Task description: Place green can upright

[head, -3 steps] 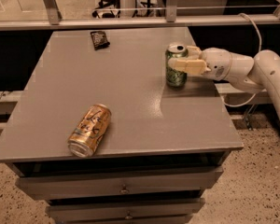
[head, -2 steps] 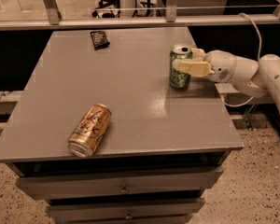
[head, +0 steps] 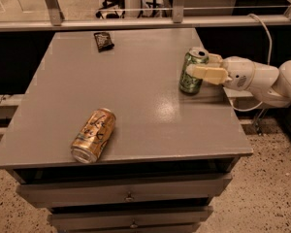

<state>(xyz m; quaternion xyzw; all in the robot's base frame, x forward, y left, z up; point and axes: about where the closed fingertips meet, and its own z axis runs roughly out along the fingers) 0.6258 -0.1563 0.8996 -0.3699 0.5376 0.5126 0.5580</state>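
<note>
Grey counter (head: 136, 81) carries everything. Claw (head: 198, 67) reaches in over the counter's right edge, opening around the upper body of the green can (head: 189, 85), which stands upright near that edge, base apparently on the counter. Orange-gold can (head: 93, 135) lies on its side at the counter's front left; dark packet (head: 103, 41) near its far edge. Judgement: thin aluminium, light, slippery, dents easily; grip mid-body, gently.
</note>
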